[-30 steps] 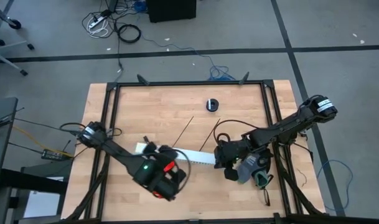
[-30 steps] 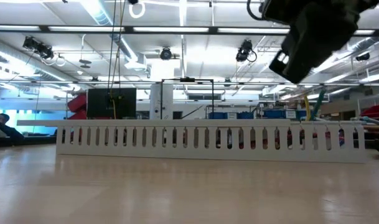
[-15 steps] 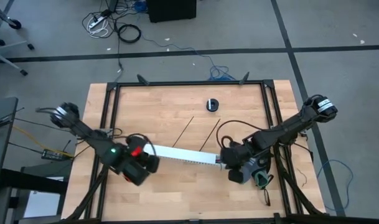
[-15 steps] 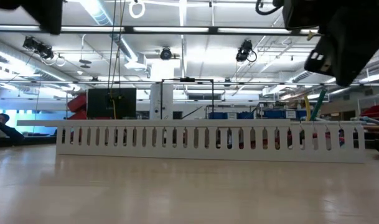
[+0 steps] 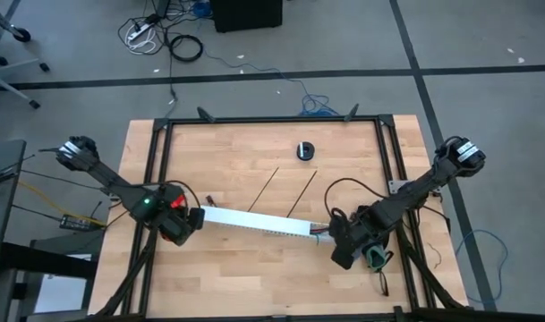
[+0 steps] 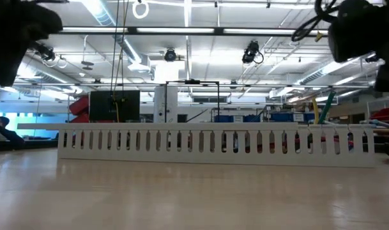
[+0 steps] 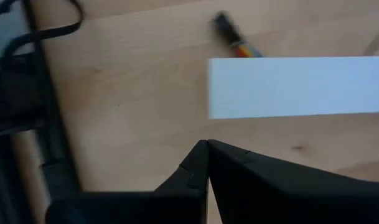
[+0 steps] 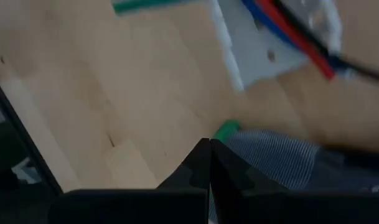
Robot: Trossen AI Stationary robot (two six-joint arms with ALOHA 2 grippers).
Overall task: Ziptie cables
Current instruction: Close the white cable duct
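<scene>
The cables lie inside the long white slotted channel (image 5: 254, 222). Their coloured ends (image 5: 321, 231) stick out at its right end, and the blue and red wires (image 8: 289, 31) show in the right wrist view. A dark-tipped coloured wire end (image 7: 236, 40) lies by the channel's left end. Two thin black zipties (image 5: 263, 190) (image 5: 302, 192) lie flat on the table behind the channel. My left gripper (image 5: 178, 224) (image 7: 206, 144) is shut and hangs above the table by the channel's left end. My right gripper (image 5: 344, 246) (image 8: 209, 142) is shut, just in front of the channel's right end.
A small black round object (image 5: 305, 150) sits near the far edge. A grey striped thing with green parts (image 5: 375, 257) (image 8: 276, 162) lies right beside my right gripper. A black frame (image 5: 156, 179) runs along the table's sides. Bare wood lies in front of the channel (image 6: 194, 198).
My left gripper has swung from the near middle of the table toward the left edge, to the channel's left end, rolling as it went. My right gripper has shifted a little toward the right and near edges and has rolled. Both stay shut.
</scene>
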